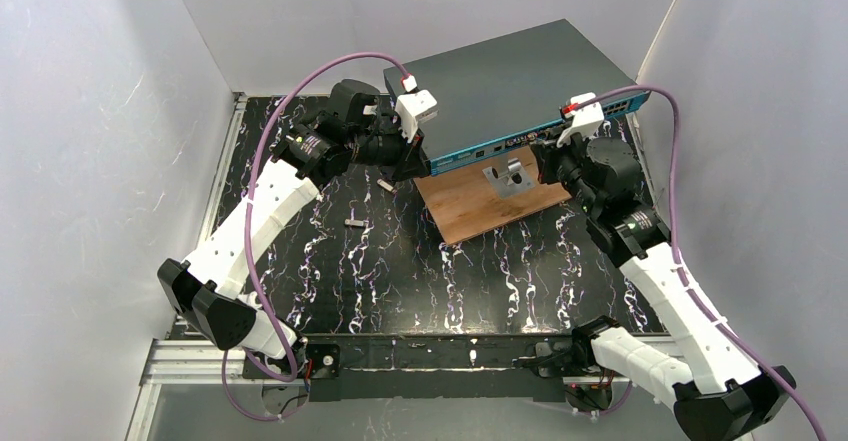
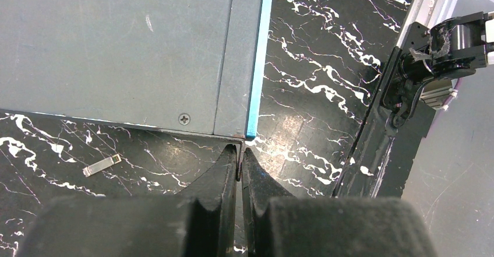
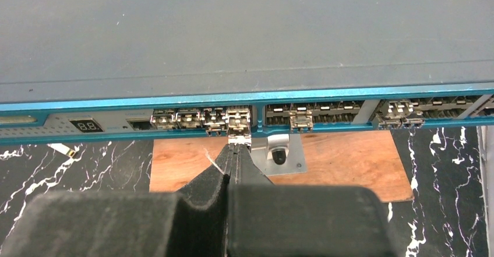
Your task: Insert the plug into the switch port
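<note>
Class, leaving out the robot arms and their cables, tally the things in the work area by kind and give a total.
Switch: 1
Wooden board: 1
Metal bracket: 1
Small loose metal pieces: 2
Total: 5

Switch (image 3: 233, 35) walls front; bracket (image 3: 281, 155) just rt of right claw (image 3: 236, 147).
</note>
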Controlling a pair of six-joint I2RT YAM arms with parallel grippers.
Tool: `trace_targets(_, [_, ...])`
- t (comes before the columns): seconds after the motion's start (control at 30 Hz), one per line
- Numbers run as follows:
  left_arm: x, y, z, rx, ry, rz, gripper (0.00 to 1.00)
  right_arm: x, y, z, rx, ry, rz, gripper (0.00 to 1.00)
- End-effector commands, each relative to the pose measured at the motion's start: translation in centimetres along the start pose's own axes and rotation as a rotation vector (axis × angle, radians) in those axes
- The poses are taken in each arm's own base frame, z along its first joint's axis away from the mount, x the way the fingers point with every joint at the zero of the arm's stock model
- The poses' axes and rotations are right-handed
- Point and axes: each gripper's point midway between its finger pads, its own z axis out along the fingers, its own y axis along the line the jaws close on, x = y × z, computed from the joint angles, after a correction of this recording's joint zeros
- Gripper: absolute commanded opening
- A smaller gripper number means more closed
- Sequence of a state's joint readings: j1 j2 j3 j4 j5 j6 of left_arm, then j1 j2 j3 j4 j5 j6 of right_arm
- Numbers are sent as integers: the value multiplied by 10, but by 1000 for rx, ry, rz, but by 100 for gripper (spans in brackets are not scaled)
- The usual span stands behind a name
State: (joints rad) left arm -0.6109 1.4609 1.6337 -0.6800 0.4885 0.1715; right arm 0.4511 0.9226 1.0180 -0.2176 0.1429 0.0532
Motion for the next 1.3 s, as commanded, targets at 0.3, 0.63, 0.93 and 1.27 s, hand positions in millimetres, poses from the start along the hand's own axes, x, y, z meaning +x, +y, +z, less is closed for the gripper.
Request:
trace_targets(0.3, [-10,1,-3,-15,-25,1,0,-4,1,18,1,-135,57,1])
trace_targets(0.63, [-4,0,-2,-5,-8,5,0,-2,-6,20,33,-208,51,1])
trace_targets(0.93, [1,-2,-5,-2,4,13,0,4,-5,25,28,-208,45,1])
trace_targets(1.27, [-9,6,-11,-64,-16,8,12,10,-7,8,29,-159,20,5])
